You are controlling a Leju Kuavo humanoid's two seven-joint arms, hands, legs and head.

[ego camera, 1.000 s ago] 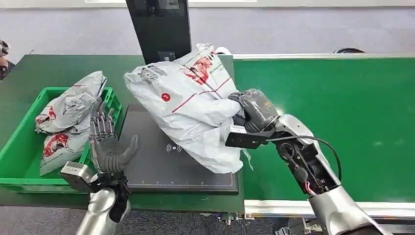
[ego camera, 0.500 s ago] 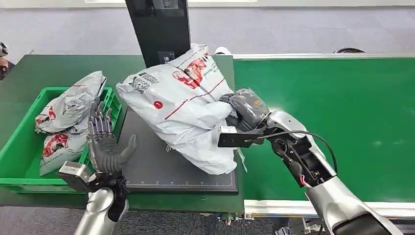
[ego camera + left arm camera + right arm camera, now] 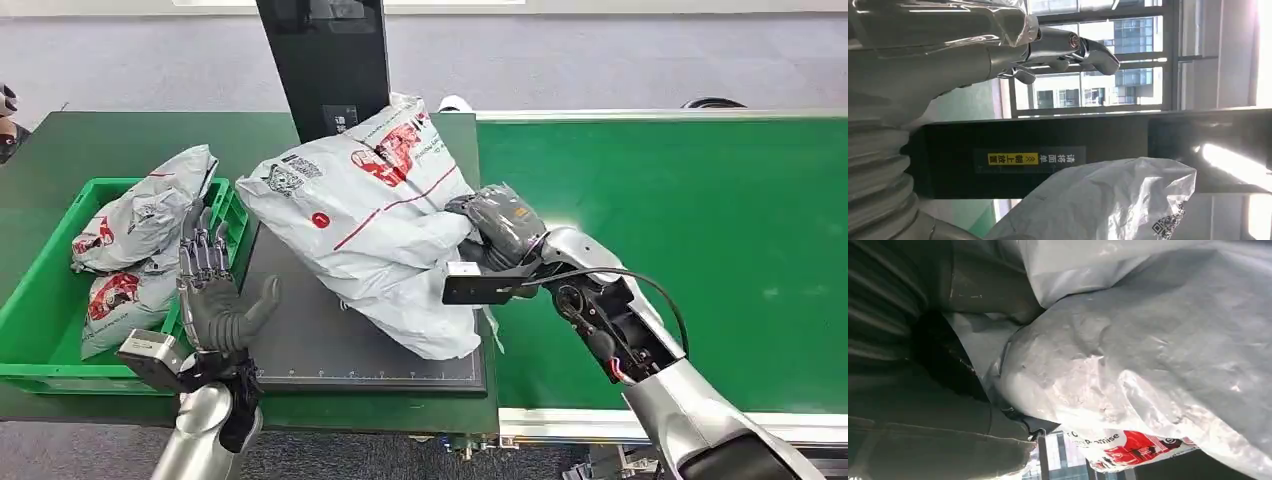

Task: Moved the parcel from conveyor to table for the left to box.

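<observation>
A large grey plastic parcel [image 3: 370, 230] with red print hangs tilted over the black scanner pad [image 3: 320, 345], its lower end down at the pad's right side. My right hand [image 3: 500, 225] grips the parcel's right side from the conveyor side. In the right wrist view the crumpled parcel [image 3: 1148, 340] presses against my right hand [image 3: 923, 355]. My left hand [image 3: 215, 290] stands upright and open, fingers apart, between the green bin [image 3: 30, 372] and the pad, apart from the parcel. From the left wrist, its fingers [image 3: 1068, 47] hold nothing and the parcel [image 3: 1098, 200] lies ahead.
Two grey parcels [image 3: 140, 220] lie in the green bin at the left. A black post with a screen [image 3: 325, 60] rises behind the pad. The green conveyor belt [image 3: 680, 250] runs off to the right. The table's front edge is close below the pad.
My right hand has carried the parcel a little to the left and lower over the pad. My left hand has stayed almost still.
</observation>
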